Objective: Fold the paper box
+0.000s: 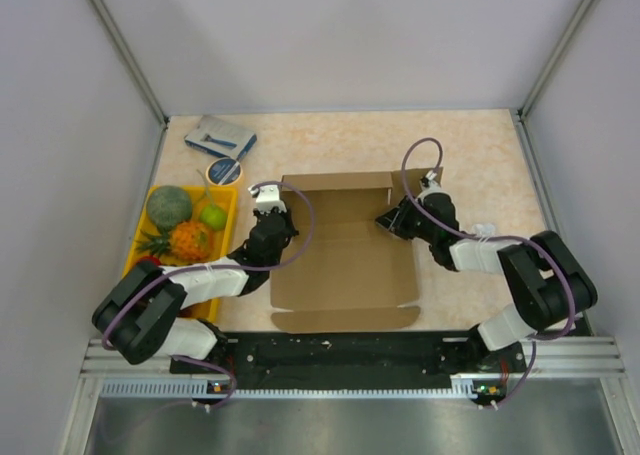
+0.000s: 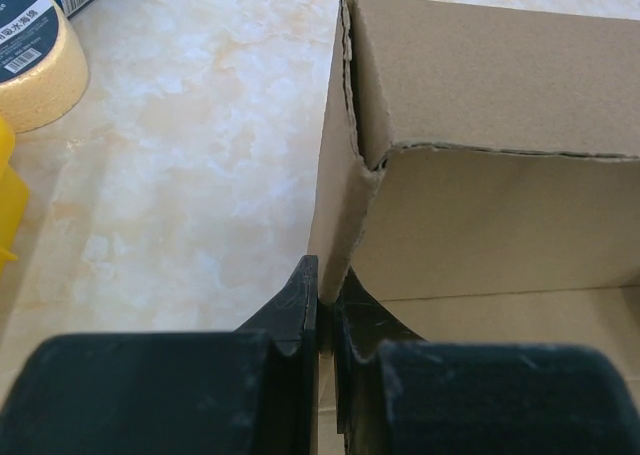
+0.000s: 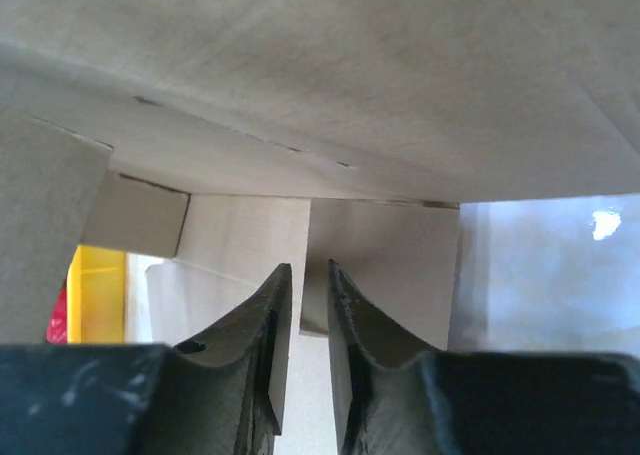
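The paper box (image 1: 345, 265) is a brown cardboard mailer lying open in the middle of the table, with its back wall raised and a front flap flat. My left gripper (image 1: 272, 218) is at the box's left side wall. In the left wrist view the left gripper (image 2: 325, 280) is shut on the edge of the paper box's (image 2: 480, 215) upright wall. My right gripper (image 1: 390, 220) is at the box's right rear corner. In the right wrist view the right gripper (image 3: 308, 270) has its jaws slightly apart, facing the paper box's (image 3: 300, 75) inner panels under an overhanging flap, with nothing seen pinched.
A yellow tray (image 1: 230, 192) holding a pineapple (image 1: 188, 240), a green melon (image 1: 168, 205) and an apple (image 1: 212, 215) stands left of the box. A round sponge (image 1: 223, 171) and a blue packet (image 1: 220, 135) lie at the back left. White walls enclose the table.
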Tool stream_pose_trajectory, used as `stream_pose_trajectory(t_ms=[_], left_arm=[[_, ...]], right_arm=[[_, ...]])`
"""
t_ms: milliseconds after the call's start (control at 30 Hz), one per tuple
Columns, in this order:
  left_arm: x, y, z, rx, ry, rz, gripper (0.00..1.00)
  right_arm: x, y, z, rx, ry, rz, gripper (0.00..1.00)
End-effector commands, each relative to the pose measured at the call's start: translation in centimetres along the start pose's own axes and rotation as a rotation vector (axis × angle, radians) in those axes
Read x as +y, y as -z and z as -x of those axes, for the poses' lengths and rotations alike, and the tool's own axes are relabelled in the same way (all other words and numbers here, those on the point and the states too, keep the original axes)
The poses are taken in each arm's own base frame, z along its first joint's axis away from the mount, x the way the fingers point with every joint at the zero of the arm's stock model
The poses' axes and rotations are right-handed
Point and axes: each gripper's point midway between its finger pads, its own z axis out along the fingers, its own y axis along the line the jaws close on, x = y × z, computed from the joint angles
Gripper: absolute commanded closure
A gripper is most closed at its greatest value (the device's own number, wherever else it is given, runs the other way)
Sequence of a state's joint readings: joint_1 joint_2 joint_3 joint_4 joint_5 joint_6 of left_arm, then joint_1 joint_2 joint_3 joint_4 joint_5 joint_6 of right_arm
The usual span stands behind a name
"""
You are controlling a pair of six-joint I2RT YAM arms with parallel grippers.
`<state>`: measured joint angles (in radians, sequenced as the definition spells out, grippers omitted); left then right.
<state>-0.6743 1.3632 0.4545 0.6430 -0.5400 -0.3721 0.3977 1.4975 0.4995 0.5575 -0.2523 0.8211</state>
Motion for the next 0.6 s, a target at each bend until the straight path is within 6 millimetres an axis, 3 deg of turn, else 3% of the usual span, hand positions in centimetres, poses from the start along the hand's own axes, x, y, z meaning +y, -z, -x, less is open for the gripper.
stream_pose_trajectory(t_ms=[0,67,200,233,300,467,500,567], left_arm=[[-2.7,0.5,2.8,-0.071,0.124,-0.105,1.00],[-2.6,0.5,2.7,-0.062,0.119,-0.102,1.00],[-2.3,0.6,2.6,-0.058,0.115,-0.084,1.00],[-2.1,0.5,2.5,-0.056,0.115,-0.078,1.00],[-1.9,0.5,2.4,-0.057,0.117,-0.062,1.00],[-1.3,0.2,2.1,-0.056,0.078,-0.036,1.00],[-1.2,0.1,2.2,-0.059,0.060,-0.033,1.00],[-0.7,0.1,2.4,-0.067,0.005,-0.009,1.00]], right_arm=[[-1.2,-1.4,-0.5,0.005,-0.034,-0.058,0.88],[-2.2,-1.9,-1.5,0.034,-0.060,-0.084,0.97],[-3.9,-1.9,-2.2,0.047,-0.128,-0.178,1.00],[-5.1,-1.7,-1.8,0.010,-0.143,-0.245,1.00],[-6.4,-1.0,-2.9,0.026,-0.176,-0.325,1.00],[-4.8,-0.5,-2.6,0.056,-0.135,-0.281,1.00],[-3.7,0.7,-1.7,0.051,-0.070,-0.262,1.00],[-3.4,2.4,-0.3,0.031,0.011,-0.306,0.98]])
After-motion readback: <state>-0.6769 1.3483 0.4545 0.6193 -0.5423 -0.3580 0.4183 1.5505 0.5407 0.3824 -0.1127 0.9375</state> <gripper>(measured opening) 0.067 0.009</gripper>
